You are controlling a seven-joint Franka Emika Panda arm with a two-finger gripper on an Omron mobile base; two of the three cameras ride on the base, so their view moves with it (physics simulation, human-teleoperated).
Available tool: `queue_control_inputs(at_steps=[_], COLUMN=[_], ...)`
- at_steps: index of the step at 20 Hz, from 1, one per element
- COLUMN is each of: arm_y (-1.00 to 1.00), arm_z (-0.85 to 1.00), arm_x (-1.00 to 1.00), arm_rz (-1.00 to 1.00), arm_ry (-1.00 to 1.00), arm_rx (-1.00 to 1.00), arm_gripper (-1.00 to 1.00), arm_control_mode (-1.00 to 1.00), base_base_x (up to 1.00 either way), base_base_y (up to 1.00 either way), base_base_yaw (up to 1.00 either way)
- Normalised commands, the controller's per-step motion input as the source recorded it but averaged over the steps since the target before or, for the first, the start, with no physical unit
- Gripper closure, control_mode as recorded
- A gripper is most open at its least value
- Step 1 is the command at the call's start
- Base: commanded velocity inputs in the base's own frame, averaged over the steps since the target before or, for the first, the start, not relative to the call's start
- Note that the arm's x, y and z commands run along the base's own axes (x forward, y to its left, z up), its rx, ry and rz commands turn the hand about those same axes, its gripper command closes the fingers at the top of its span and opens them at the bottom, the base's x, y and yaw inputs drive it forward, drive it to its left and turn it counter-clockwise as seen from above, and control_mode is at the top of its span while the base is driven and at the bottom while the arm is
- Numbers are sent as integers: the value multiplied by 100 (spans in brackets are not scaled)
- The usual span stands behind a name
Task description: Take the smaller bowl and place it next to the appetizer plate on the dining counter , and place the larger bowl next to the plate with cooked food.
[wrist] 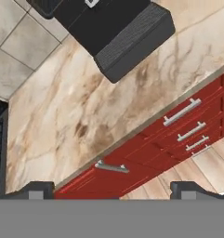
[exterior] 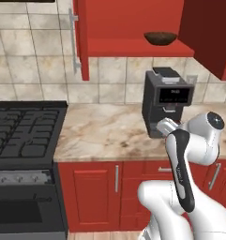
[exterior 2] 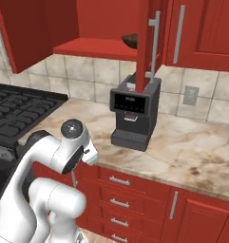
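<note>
My claw (wrist: 113, 190) is hanging open with nothing in it, tips wide apart, looking down over the marbled counter (wrist: 62, 116) edge and the red drawers (wrist: 178, 135). The smaller bowl (exterior: 160, 38) is sitting up on the open cabinet shelf (exterior: 133, 47), right above the black coffee machine (exterior: 166, 101).

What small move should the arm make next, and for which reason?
Probably raise the open gripper toward the open wall cabinet. The smaller bowl sits on its shelf, above the coffee machine, while the hand points down at the counter, holding nothing.
</note>
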Motion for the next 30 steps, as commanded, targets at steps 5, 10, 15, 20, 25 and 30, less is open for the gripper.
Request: queue_control_inputs(at_steps=[5, 10, 15, 20, 25, 30], arm_y=[0, 0, 14, 18, 0, 0], arm_z=[0, 0, 4, 93, 100, 100], arm_x=[0, 0, 15, -5, -12, 3], arm_rz=[0, 0, 0, -1, 1, -6], arm_ry=[0, 0, 13, -2, -5, 4], arm_rx=[0, 0, -26, -21, -5, -4], arm_gripper=[-100, -100, -100, -100, -100, -100], arm_control_mode=[100, 100, -100, -100, -100, -100], base_base_x=[80, 81, 13, 0, 0, 0], base_base_y=[-5, 0, 0, 0, 0, 0], base_base_yaw=[2, 2, 1, 0, 0, 0])
